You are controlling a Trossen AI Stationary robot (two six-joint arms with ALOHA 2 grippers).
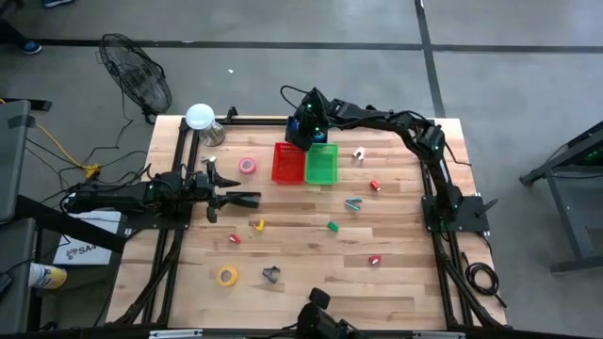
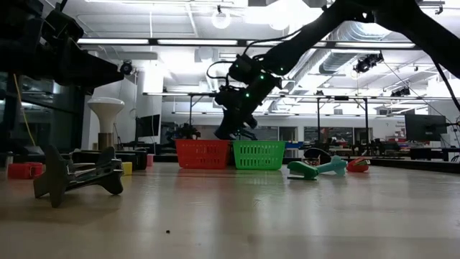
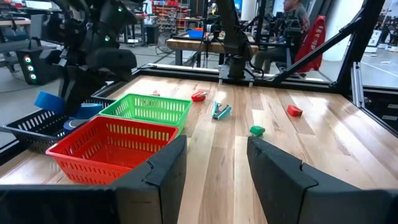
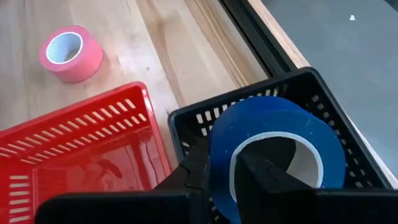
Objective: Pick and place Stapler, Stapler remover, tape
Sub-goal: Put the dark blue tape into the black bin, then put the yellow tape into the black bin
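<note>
We judge the main risk to be a release off-centre: the blue tape roll (image 4: pixel 273 155) could catch the rim of the black basket (image 4: pixel 323 84) and roll out, or drop into the red basket (image 4: pixel 81 149) just beside it. Our right gripper (image 4: pixel 217 171) pinches the roll's wall, holding it directly over the black basket. The left gripper (image 3: pixel 214 165) waits half-open, holding nothing, well apart.

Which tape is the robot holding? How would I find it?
Find the red basket and green basket side by side at the table's far edge. Just behind the red one sits a black basket, and the right gripper hangs over it, shut on the blue tape roll. It's the only roll in the air; the pink tape roll lies on the wood.
</note>
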